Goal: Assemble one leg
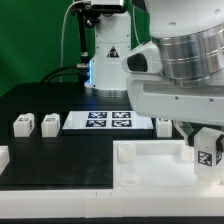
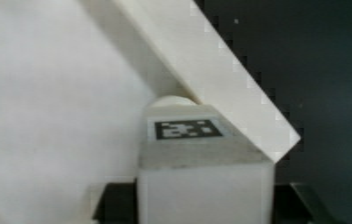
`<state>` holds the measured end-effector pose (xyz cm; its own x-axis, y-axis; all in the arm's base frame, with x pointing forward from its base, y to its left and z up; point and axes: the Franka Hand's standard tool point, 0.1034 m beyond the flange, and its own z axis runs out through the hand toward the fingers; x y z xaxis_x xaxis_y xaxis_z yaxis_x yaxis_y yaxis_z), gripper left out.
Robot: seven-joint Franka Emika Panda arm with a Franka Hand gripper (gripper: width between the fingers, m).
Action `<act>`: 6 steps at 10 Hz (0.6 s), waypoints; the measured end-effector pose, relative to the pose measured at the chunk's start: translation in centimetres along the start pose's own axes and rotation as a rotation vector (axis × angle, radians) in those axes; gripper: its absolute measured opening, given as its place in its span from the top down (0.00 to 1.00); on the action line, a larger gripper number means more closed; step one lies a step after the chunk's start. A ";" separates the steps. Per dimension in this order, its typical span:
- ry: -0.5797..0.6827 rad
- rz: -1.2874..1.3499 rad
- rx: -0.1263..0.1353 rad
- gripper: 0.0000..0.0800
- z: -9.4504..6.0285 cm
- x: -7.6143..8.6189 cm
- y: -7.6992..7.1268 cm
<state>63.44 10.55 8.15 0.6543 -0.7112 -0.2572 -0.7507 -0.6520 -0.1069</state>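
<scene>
My gripper (image 1: pixel 207 140) is shut on a small white leg (image 1: pixel 208 156) with a black-and-white marker on its face. It holds the leg upright over the big white tray-like part (image 1: pixel 150 165), near that part's corner on the exterior view's right. In the wrist view the leg (image 2: pixel 199 165) fills the space between my dark fingers (image 2: pixel 123 205), and its lower end meets the tray's raised rim (image 2: pixel 199 70). I cannot tell whether the leg sits in a corner socket.
Two loose legs (image 1: pixel 22 124) (image 1: pixel 48 123) lie on the black table at the exterior view's left, and a third (image 1: pixel 163 125) lies beside the marker board (image 1: pixel 108 121). Another white part (image 1: pixel 3 156) shows at the left edge. A robot base stands behind.
</scene>
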 end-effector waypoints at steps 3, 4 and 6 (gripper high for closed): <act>-0.031 0.330 0.029 0.62 0.1 0.0 0.1; -0.039 0.429 0.038 0.62 0.2 -0.3 0.1; -0.041 0.441 0.037 0.62 0.2 -0.5 0.0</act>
<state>63.15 10.97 8.04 0.2667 -0.9077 -0.3239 -0.9606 -0.2777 -0.0129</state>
